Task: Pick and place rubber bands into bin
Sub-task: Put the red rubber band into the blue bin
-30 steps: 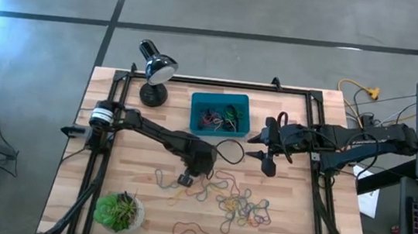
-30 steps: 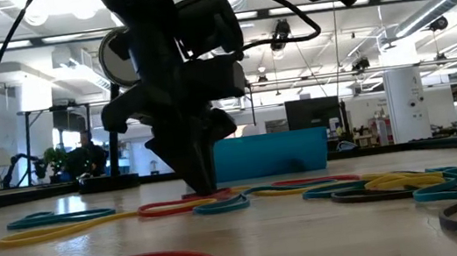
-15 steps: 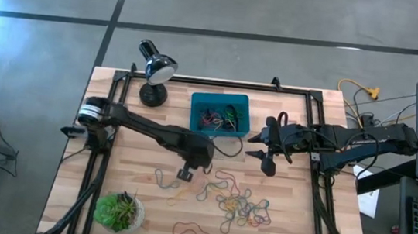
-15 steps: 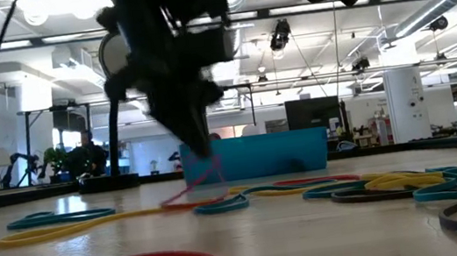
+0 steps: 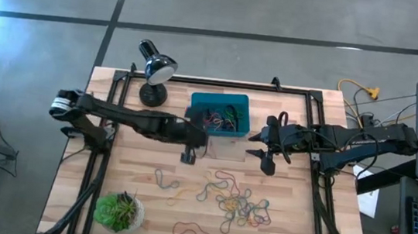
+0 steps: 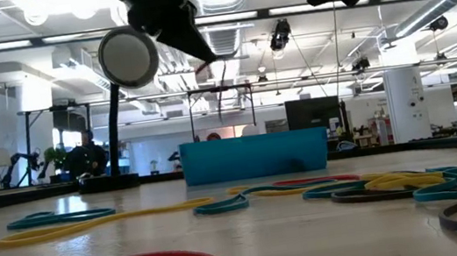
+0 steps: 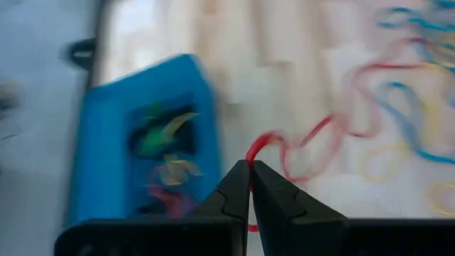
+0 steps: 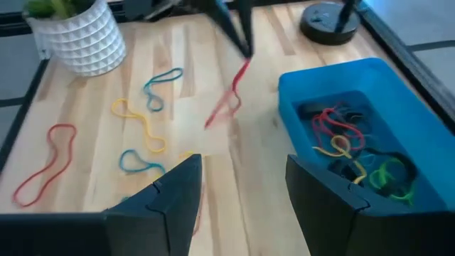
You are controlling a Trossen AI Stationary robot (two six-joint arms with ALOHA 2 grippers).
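High view: left gripper [image 5: 188, 157] just below the near-left corner of the teal bin [image 5: 245, 102], above the table [image 5: 291, 227]; loose rubber bands [image 5: 242, 206] scattered on the wood toward the near edge, more inside the bin. Right gripper [image 5: 266, 149] waits right of the bin, fingers spread, grasping nothing. Low view: left gripper high above the bin front, a thin red band [image 6: 223, 102] dangling from its tip. Left wrist view: fingers pinched tight on the red band, which trails down beside the bin. Right wrist view: red band hangs from the other arm's fingertips near the bin's corner; plant pot [image 8: 80, 39] farther off.
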